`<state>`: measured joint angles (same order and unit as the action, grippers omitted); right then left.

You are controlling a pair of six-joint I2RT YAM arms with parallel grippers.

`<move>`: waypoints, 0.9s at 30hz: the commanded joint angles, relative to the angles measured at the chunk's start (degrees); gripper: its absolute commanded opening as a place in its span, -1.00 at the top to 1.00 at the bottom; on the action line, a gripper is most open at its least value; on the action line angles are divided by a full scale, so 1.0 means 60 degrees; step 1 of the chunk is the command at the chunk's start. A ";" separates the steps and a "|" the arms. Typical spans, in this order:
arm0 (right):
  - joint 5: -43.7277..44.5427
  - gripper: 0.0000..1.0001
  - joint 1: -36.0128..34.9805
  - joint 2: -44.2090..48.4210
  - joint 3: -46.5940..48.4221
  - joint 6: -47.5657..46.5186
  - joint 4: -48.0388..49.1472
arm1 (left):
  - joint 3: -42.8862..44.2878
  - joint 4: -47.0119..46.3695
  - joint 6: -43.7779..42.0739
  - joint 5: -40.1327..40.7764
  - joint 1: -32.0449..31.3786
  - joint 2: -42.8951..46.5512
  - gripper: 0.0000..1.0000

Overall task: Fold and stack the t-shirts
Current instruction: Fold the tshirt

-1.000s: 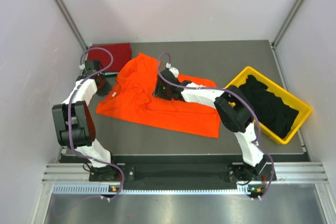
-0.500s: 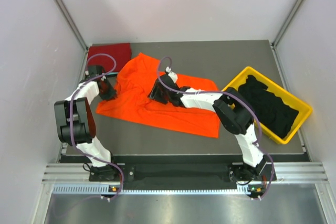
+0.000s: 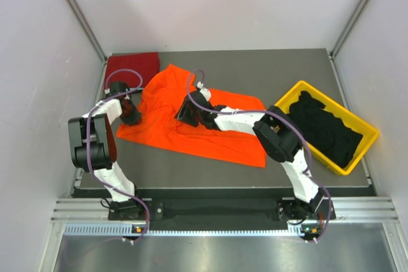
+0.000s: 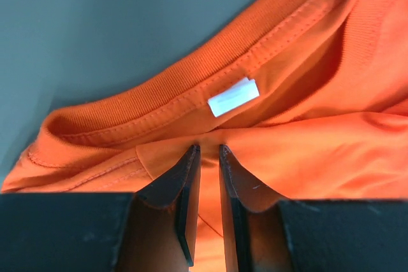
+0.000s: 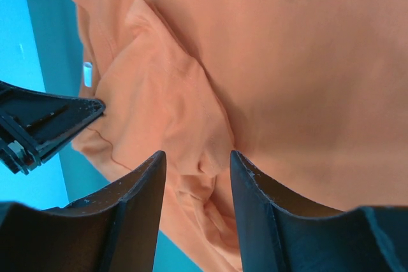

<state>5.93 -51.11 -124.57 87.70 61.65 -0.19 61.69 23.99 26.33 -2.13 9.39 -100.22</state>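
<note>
Grey tabletop (image 3: 287, 74) seen from above: the orange t-shirt (image 3: 210, 141) sprawls rumpled at its middle, long axis left to right, with both arms on its left half. Left wrist view: the left gripper (image 4: 208, 157), nearly closed, is at the cloth just below the collar (image 4: 159, 87). Right wrist view: the right gripper (image 5: 194, 164) is part open astride a raised crease.

Seen from above, the right arm (image 3: 245, 120) covers the middle of the orange t-shirt (image 3: 217, 146).
</note>
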 commanded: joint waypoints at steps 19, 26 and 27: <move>0.1588 0.89 -0.0549 -0.0229 0.0881 0.0127 -0.1023 | -0.0043 -0.0102 -0.0169 0.0941 0.0017 -0.0317 0.53; 0.2000 0.94 -0.0388 0.0035 0.0750 -0.0577 -0.1244 | 0.0089 0.0045 -0.0169 0.1263 0.0017 -0.0493 0.51; 0.1927 0.97 -0.0402 0.0020 0.0720 -0.0577 -0.1200 | 0.0089 0.0059 -0.0169 0.1263 0.0017 -0.0493 0.52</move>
<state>15.33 -53.82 -126.45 90.17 60.31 -7.57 62.13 23.51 26.00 2.57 9.32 -101.45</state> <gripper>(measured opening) 0.027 0.241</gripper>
